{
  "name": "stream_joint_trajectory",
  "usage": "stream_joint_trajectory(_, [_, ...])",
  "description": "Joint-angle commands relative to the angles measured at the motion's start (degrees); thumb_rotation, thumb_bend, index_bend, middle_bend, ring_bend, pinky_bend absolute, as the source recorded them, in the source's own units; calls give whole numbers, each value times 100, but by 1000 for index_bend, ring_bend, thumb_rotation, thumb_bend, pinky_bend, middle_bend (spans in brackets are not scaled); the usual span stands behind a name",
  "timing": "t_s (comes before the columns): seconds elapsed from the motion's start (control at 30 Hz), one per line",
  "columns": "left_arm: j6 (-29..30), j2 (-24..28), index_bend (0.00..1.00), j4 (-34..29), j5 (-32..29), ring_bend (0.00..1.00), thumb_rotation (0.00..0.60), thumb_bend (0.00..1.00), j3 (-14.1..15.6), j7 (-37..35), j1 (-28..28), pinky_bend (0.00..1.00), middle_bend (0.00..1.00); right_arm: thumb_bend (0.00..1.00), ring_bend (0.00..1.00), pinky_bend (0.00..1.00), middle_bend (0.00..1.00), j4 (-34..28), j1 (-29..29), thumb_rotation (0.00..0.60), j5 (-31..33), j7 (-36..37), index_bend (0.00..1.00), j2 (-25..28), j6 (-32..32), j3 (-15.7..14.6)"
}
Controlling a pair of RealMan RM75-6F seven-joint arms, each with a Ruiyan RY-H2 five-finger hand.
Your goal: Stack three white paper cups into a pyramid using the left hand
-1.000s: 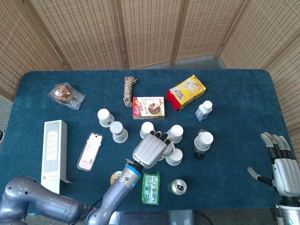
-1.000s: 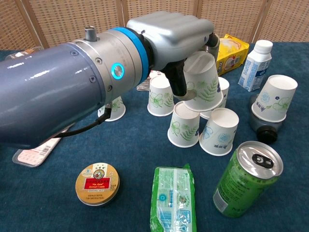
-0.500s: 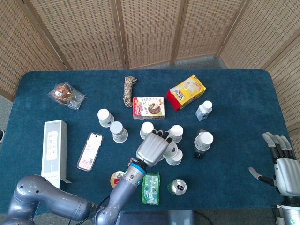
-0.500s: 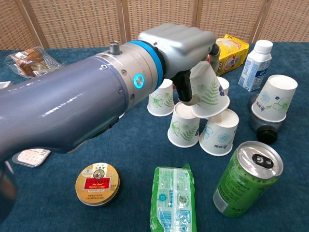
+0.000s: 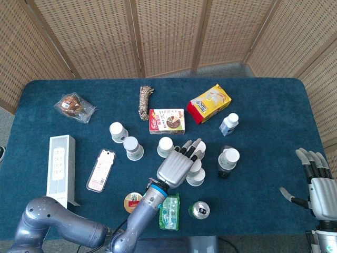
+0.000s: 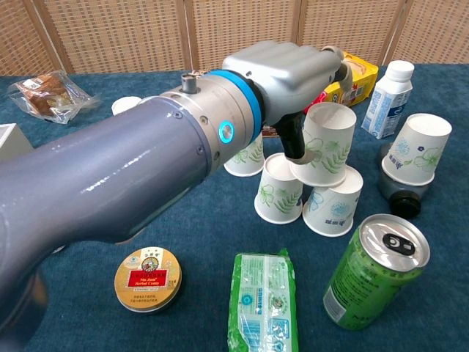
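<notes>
My left hand (image 6: 282, 70) reaches over the middle of the table and holds an upside-down white paper cup (image 6: 328, 143) with a fern print, thumb on its left side and fingers behind it. The cup sits slightly tilted on top of two upside-down base cups, a left one (image 6: 280, 189) and a right one (image 6: 333, 203), which stand side by side. In the head view my left hand (image 5: 176, 168) covers the stack, with its fingers stretched forward. My right hand (image 5: 318, 182) hovers at the table's right edge, fingers apart and holding nothing.
A green can (image 6: 374, 268), a green packet (image 6: 264, 301) and a round tin (image 6: 148, 277) lie in front of the stack. Another cup (image 6: 416, 158) rests on a dark object at the right, near a milk bottle (image 6: 387, 89). More cups (image 5: 133, 148) stand to the left.
The left hand has lowered the fern cup onto the two base cups and tipped it from leaning left to nearly upright. Its fingers have stretched out. The right hand stays still.
</notes>
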Motion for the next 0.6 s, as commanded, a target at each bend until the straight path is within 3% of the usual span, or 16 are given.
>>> stream_joint_trajectory(0.03, [35, 42, 93, -62, 25, 52, 600, 311, 10, -43, 12, 356, 0, 187, 0, 0, 0, -1, -1, 600, -9, -8, 1, 2, 2, -4])
stream_joint_trajectory(0.33, [204, 555, 15, -592, 96, 0, 600, 311, 80, -153, 209, 288, 0, 187, 0, 0, 0, 3, -1, 600, -23, -40, 2, -11, -7, -18])
stream_joint_trajectory(0.6, [216, 1669, 0, -1302, 379, 0, 600, 311, 347, -352, 557, 196, 0, 187, 0, 0, 0, -13, 1, 600, -86, -157, 2, -52, -13, -53])
